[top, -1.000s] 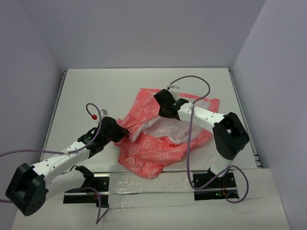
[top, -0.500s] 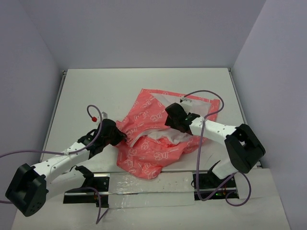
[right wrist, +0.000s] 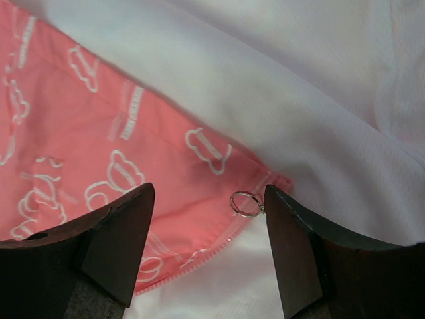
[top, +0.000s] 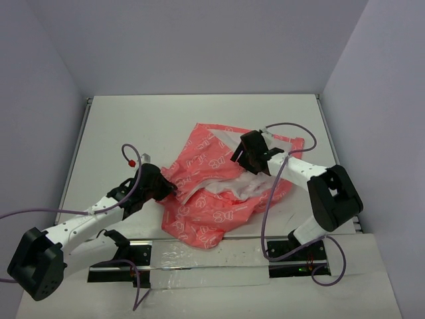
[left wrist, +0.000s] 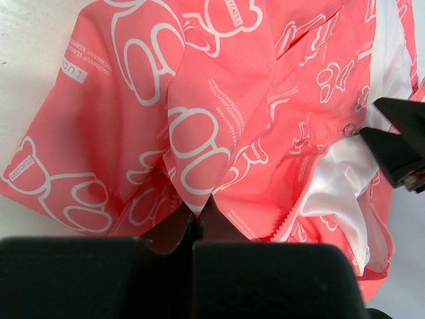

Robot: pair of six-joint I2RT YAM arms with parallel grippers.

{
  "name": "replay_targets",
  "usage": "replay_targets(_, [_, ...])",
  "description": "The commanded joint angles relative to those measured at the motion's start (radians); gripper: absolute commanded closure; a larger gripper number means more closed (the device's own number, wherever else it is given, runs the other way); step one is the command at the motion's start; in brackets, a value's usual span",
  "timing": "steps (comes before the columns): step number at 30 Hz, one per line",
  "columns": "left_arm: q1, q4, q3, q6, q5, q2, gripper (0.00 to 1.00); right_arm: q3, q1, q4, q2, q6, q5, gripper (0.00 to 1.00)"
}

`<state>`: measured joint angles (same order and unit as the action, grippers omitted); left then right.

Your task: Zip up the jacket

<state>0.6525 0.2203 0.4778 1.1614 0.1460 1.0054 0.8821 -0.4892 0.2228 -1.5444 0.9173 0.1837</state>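
The coral-pink jacket (top: 206,199) with white outline motifs lies crumpled and open at the table's middle, its white lining (top: 249,183) showing. My left gripper (top: 171,189) is shut on a fold of the jacket's left edge (left wrist: 192,153); its zipper teeth (left wrist: 299,199) run nearby. My right gripper (top: 242,154) is open just above the jacket's upper part. In the right wrist view a small silver ring pull (right wrist: 246,203) lies between the open fingers (right wrist: 119,232), close to the right one, at the end of a pink zipper tape (right wrist: 199,256). The dark blue mark is not in view.
The white table (top: 133,126) is walled in grey at the back and both sides. A metal rail (top: 199,256) with both arm bases runs along the near edge. Purple cables (top: 292,129) loop over each arm.
My right gripper has moved down and to the right, back over the jacket's upper part. The jacket's lining has bunched lower. My left gripper has held its grip with little movement.
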Motion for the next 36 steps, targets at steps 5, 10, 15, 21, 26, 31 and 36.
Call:
replay_targets(5, [-0.001,-0.025,0.028,-0.020,-0.008,-0.012,1.00,-0.038,0.012,-0.061,-0.044,0.045,-0.020,0.27])
replay_targets(10, [-0.001,0.011,0.042,-0.028,0.006,-0.011,1.00,-0.020,0.012,-0.070,-0.065,0.044,-0.028,0.29])
replay_targets(15, [0.000,0.008,0.033,-0.023,0.010,-0.033,1.00,-0.045,0.013,-0.105,-0.037,0.034,-0.029,0.33])
replay_targets(21, [0.001,0.011,0.025,-0.022,0.004,-0.037,1.00,-0.063,0.014,-0.181,0.009,0.006,-0.038,0.92])
replay_targets(26, [0.004,0.029,0.009,-0.030,-0.006,-0.060,1.00,0.027,0.014,-0.146,-0.012,-0.034,-0.074,1.00])
replay_targets(31, [0.012,0.092,-0.054,-0.040,-0.020,-0.173,1.00,0.114,0.014,-0.095,-0.007,-0.122,-0.093,1.00])
replay_targets(36, [0.013,0.199,-0.089,-0.039,-0.025,-0.326,0.99,0.201,0.014,-0.042,-0.031,-0.251,-0.128,1.00])
